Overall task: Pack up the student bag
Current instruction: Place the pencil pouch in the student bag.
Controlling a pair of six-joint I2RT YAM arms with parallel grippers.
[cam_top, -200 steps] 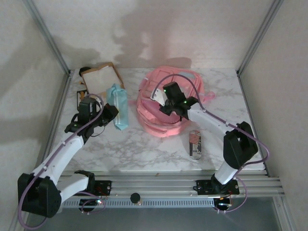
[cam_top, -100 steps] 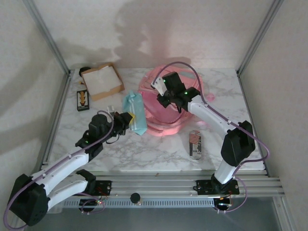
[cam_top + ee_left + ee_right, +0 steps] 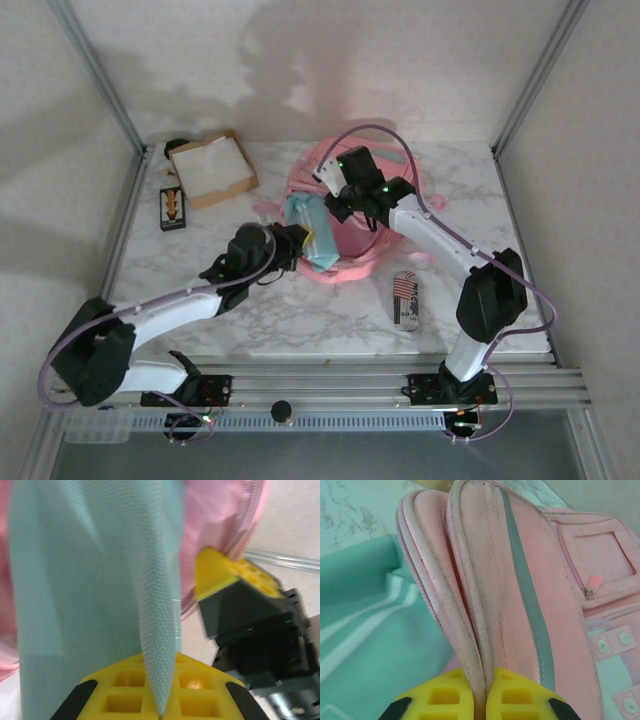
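1. From above, the student bag (image 3: 350, 228) lay at the back middle of the marble table (image 3: 300, 310), between the two arms.
2. The right gripper (image 3: 335, 203) sat at the bag's upper left edge. Its wrist camera gave the detail: yellow pads (image 3: 445, 697) pinched tight on the piped pink rim.
3. The left gripper (image 3: 297, 244) held the light-blue pouch (image 3: 308, 228) at the bag's left side. Its own close view showed a fold of the pouch's weave clamped between the jaws, with pink fabric behind.
4. The right wrist view added the bag's front: a zip pocket (image 3: 597, 555) with a pink pull and a pale panel (image 3: 620, 652) with snap studs. The pouch lay right beside the rim.
5. The overhead view supplied the surroundings: a cardboard box (image 3: 208, 168) at back left, a dark card (image 3: 172, 207) just near it, and a flag-printed item (image 3: 405, 298) apart from the bag, nearer the right arm.
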